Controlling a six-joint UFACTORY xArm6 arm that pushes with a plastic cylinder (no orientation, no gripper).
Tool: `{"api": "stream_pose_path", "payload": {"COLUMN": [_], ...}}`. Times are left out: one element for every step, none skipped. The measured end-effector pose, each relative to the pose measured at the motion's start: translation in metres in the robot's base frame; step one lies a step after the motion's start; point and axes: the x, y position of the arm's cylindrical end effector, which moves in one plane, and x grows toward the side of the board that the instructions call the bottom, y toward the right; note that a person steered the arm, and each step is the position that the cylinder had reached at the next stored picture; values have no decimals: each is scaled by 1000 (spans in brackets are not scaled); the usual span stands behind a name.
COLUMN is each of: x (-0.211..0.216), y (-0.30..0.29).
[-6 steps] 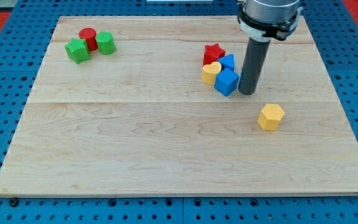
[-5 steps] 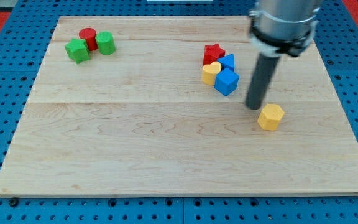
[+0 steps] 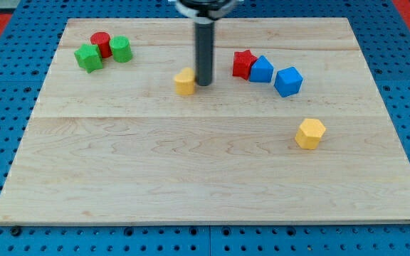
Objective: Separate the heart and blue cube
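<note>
The yellow heart [image 3: 185, 82] lies left of the board's upper middle. My tip [image 3: 203, 84] stands right beside it, touching its right side. The blue cube [image 3: 288, 82] lies well to the right, apart from the heart. A second blue block [image 3: 261, 70] sits between them, touching the red star [image 3: 244, 63] on its left.
A yellow hexagon block [image 3: 309, 133] lies at the right, below the blue cube. At the view's top left a green star [image 3: 88, 57], a red cylinder [image 3: 101, 44] and a green block [image 3: 121, 49] sit clustered. The wooden board [image 3: 205, 178] rests on a blue pegboard.
The tip moved from the right of the cluster to its left. The yellow heart slid left, away from the blue blocks. The blue cube shifted right, apart from the other blue block.
</note>
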Motion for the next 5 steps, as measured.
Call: {"api": "stream_pose_path", "payload": {"x": [5,5,22,36,87], "y": [-52,-52,-74,-95,-122]}}
